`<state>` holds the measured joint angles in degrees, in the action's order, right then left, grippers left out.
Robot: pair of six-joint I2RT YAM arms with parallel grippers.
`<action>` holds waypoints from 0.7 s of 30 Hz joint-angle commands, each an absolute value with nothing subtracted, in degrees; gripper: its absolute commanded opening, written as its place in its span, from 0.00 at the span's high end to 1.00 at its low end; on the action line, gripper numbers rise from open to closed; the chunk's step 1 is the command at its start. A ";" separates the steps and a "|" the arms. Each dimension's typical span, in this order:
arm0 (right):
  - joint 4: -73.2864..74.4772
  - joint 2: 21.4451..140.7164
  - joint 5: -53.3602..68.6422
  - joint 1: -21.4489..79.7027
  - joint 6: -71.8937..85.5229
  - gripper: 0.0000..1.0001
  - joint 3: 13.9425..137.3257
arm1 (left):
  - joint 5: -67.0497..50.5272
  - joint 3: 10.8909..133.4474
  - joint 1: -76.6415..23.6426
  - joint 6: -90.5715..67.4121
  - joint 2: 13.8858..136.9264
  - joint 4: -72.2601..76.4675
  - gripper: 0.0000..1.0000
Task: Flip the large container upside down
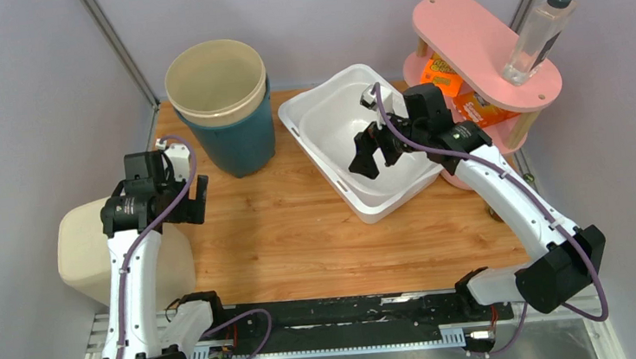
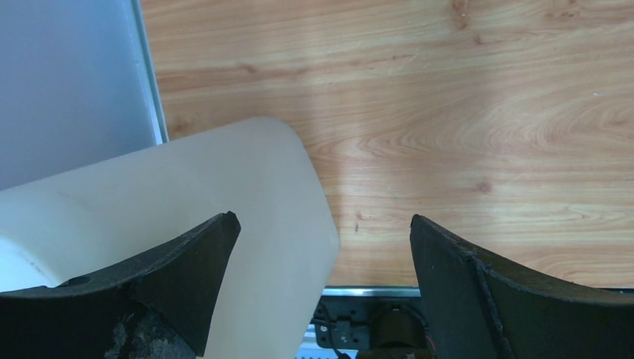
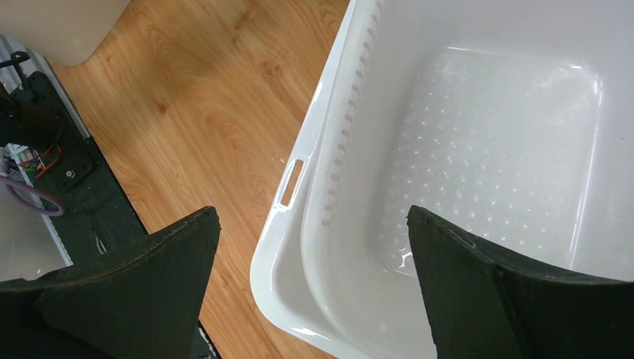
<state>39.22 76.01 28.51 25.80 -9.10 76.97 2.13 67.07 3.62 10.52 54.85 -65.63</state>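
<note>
White tub (image 1: 324, 120) (image 3: 486, 149) = the large container as I read it. It sits open side up at the back right of the desk (image 1: 284, 226), nothing in it, rotated so a corner points toward the arm bases. Not flipped yet.

Right gripper (image 1: 375, 153) (image 3: 312, 217): fingers spread wide, holding nothing, hanging over the tub's rim. In the wrist view one finger is over the bare desk and the other over the tub floor. No contact visible.

Left gripper (image 1: 188, 201) (image 2: 323, 221): fingers wide too, nothing held, above the desk's left edge. Cream container (image 1: 82, 252) (image 2: 187, 187) overhangs that edge, partly under one finger; can't tell if they touch.

Teal bucket (image 1: 237, 143) with a cream bucket (image 1: 215, 80) nested inside stands at back left, apart from the tub. Pink shelf (image 1: 467, 32) stands behind the tub on the right, with a bottle (image 1: 538, 34) on top.
</note>
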 commanded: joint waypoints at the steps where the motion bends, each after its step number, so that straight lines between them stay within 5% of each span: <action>1: 37.32 74.17 28.44 25.86 -9.51 0.00 75.89 | -4.72 71.19 3.50 13.70 54.24 -62.12 0.04; 6: 37.56 73.91 29.19 25.90 -9.32 0.00 76.96 | -26.68 79.43 3.37 13.98 54.59 -65.80 0.04; 15: 38.85 76.61 28.63 25.87 -11.78 0.00 83.67 | 0.31 93.14 3.39 9.08 57.19 -73.87 0.02; 21: 41.07 83.88 29.42 25.99 -14.13 0.00 92.29 | -6.81 94.86 3.37 13.58 56.01 -67.80 0.01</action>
<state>40.56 79.55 28.62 25.80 -11.29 86.70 -4.05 92.73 3.40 10.68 56.01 -71.46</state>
